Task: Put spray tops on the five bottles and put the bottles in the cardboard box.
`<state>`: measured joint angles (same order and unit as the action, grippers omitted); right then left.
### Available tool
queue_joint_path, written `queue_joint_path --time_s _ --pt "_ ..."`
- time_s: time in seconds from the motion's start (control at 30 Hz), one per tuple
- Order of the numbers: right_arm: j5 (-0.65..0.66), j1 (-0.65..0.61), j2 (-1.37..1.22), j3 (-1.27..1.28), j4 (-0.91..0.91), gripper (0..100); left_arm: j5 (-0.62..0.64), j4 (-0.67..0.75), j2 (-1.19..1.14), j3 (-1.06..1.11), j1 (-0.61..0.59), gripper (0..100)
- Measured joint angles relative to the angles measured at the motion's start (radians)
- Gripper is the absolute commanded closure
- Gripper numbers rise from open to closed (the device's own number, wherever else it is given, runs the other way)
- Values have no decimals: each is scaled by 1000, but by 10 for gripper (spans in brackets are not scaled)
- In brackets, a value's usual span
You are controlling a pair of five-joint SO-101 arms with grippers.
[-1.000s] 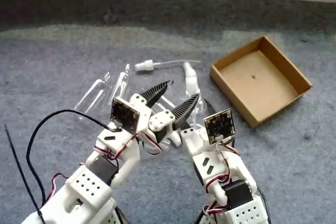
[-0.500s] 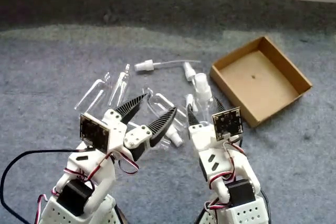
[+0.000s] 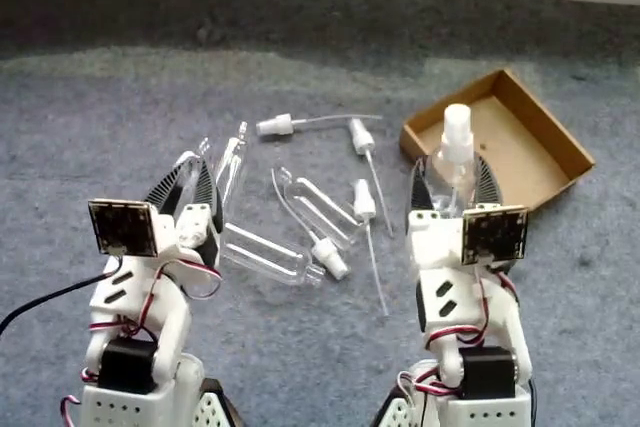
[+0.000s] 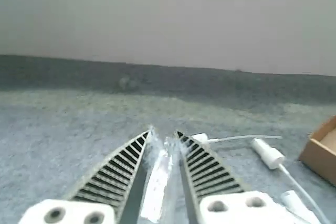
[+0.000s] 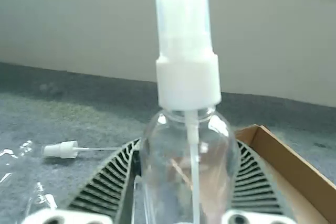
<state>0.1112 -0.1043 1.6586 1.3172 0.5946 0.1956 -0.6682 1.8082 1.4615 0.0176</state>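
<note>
Over at the near-left wall of the cardboard box (image 3: 550, 119), the right tool (image 3: 452, 171) has the capped bottle (image 3: 451, 152) upright. Its fingers are clamped snug on the clear belly, the white sprayer is on top, and the dip tube runs down inside. Whether that bottle sits over the wall or just short of it, I can't tell.

Across on the left, the left tool (image 4: 164, 131) is drawn in to a slim gap. An empty bottle (image 4: 156, 179) lies lengthwise on the bench beyond and below that gap, with nothing between the fingers.

On the grey bench (image 3: 100, 97) between the arms, a second empty bottle (image 3: 230, 162) lies just beside the left tool. Two more bottles (image 3: 262, 253) lie flat in the middle with a white top near the neck of one. Whether that top is screwed on, I can't tell.

A loose spray top (image 3: 275, 127) lies farther back, its tube trailing toward the box. A second spray top (image 3: 360, 135) and a third spray top (image 3: 365, 199) lie between the middle bottles and the right tool.
</note>
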Motion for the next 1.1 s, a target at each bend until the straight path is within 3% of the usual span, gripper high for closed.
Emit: queue_joint_path --time_s 0.1,0.3,0.63,1.1 --pt "2 71 -153 -104 -51 839 2 0 0 44 -60 976" --pt "2 201 -468 -183 -350 839 2 0 0 152 -80 976" --pt "8 253 -1059 -265 -760 839 -2 0 -2 207 -138 976" --pt "8 253 -1752 -830 -813 839 -2 0 -2 212 -147 976"
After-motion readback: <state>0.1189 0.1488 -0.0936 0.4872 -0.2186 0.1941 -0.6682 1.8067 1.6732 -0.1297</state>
